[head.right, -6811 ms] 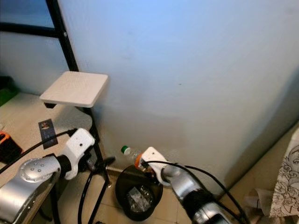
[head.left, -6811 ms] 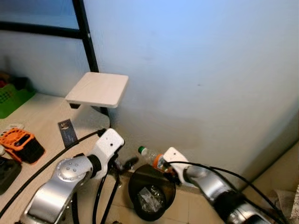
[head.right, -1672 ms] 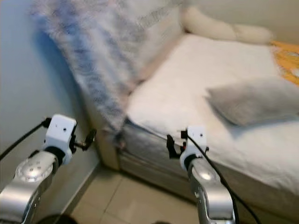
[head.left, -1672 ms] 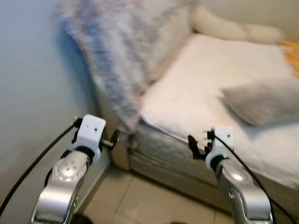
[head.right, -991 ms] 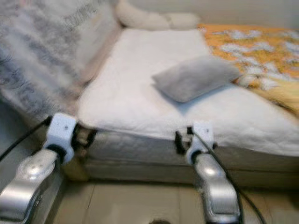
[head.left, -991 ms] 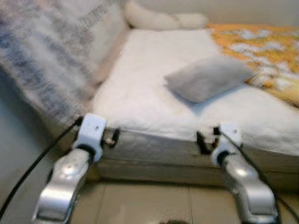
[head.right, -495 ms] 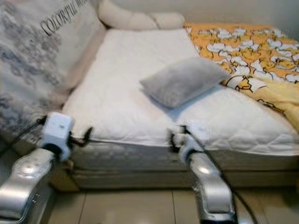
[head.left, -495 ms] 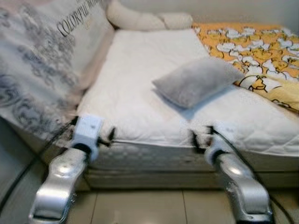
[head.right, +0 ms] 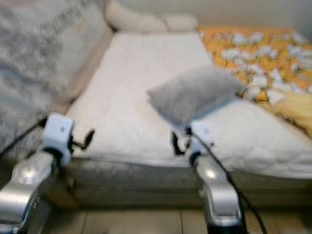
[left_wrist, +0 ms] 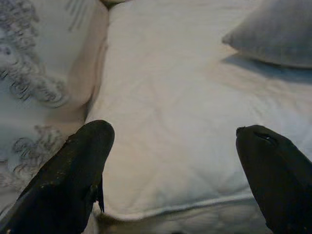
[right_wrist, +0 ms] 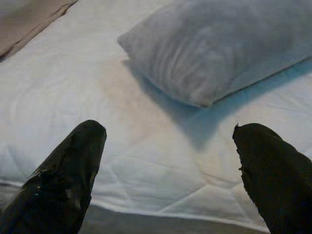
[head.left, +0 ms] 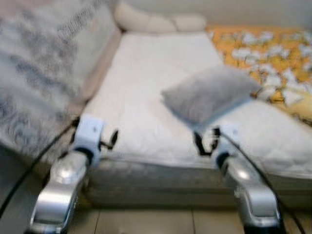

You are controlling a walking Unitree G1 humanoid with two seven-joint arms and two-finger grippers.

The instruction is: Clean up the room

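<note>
A bed with a white quilted mattress [head.left: 141,92] lies in front of me. A grey pillow [head.left: 209,92] rests on it toward the right, and it also appears in the right wrist view [right_wrist: 219,53]. My left gripper [head.left: 109,139] hangs open over the mattress's near left edge with nothing between its fingers [left_wrist: 73,175]. My right gripper [head.left: 204,141] is open too, just short of the grey pillow, its fingers [right_wrist: 63,170] above bare mattress. The head views are blurred.
An orange and yellow patterned blanket [head.left: 273,58] covers the bed's right side. A grey-and-white printed cover [head.left: 39,83] slopes down on the left. Cream bolsters [head.left: 156,22] lie at the far end. Tiled floor [head.left: 146,222] runs below the bed's front edge.
The camera swung from the wall and black bin round to the bed. The right gripper no longer holds the bottle. In the last half second both grippers rose over the mattress edge.
</note>
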